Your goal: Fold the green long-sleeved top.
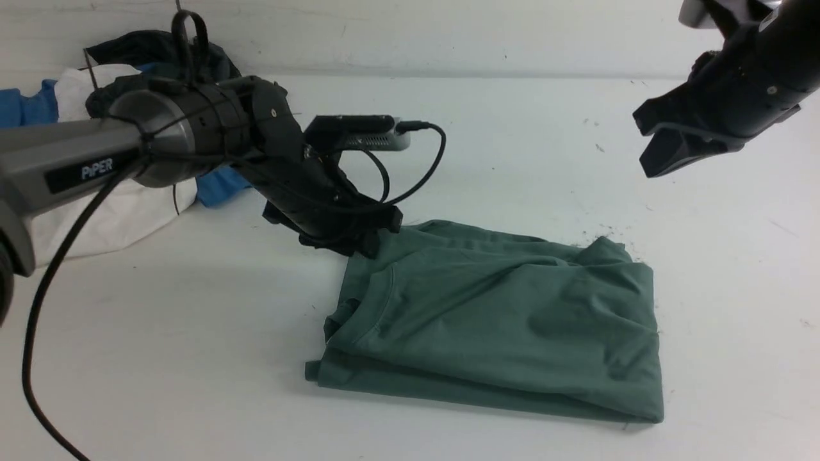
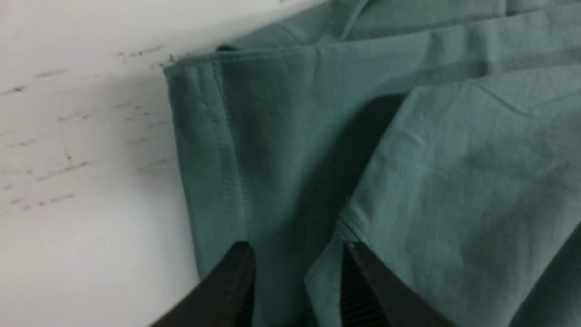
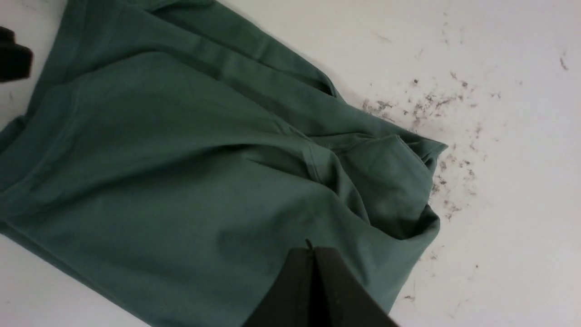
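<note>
Lying soft and floppy, the green long-sleeved top [image 1: 500, 314] looked best pinched at hems; left gripper [image 2: 295, 268] parted, right gripper [image 3: 313, 272] closed empty.

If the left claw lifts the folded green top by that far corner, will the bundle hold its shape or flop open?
Probably flop: the green top is soft cloth, creased and sagging wherever it lies. Its layers sit loose and uneven near the left claw, so a one-corner lift would likely peel off only the top layers. Pushing it across the table may bunch it rather than slide it whole.
</note>
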